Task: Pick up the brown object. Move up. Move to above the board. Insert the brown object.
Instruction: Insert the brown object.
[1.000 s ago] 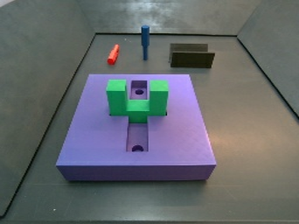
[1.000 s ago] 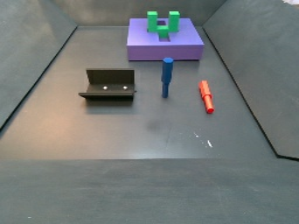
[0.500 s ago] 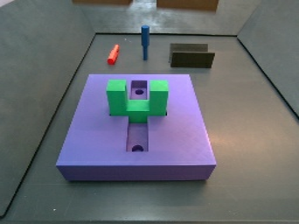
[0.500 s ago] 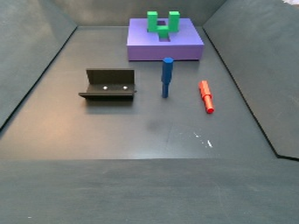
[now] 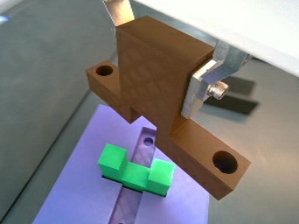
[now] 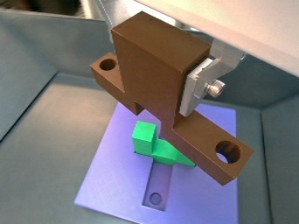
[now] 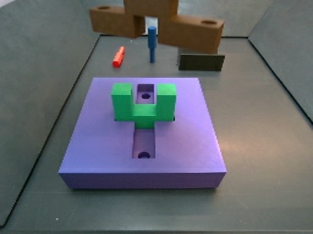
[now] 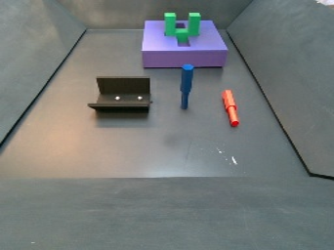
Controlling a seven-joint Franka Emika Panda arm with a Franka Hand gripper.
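My gripper (image 5: 158, 48) is shut on the brown object (image 5: 152, 74), a blocky piece with a bar across it and a round hole at each end. Silver fingers (image 6: 201, 83) clamp its upright block in both wrist views. In a side view the brown object (image 7: 189, 32) hangs high in the air with the gripper (image 7: 153, 26) on it. Far below it in both wrist views lies the violet-blue board (image 6: 111, 179), with its green U-shaped block (image 6: 158, 144) and holed groove (image 5: 135, 197). The board (image 7: 184, 151) and green block (image 7: 143, 102) show in both side views.
An upright blue peg (image 8: 187, 86) and a small red stick (image 8: 231, 107) are on the dark floor beside the fixture (image 8: 121, 95). Sloping grey walls close in the floor on all sides.
The gripper with the brown object has come into the top of a side view, where one second ago nothing showed. Board, peg, stick and fixture have not moved.
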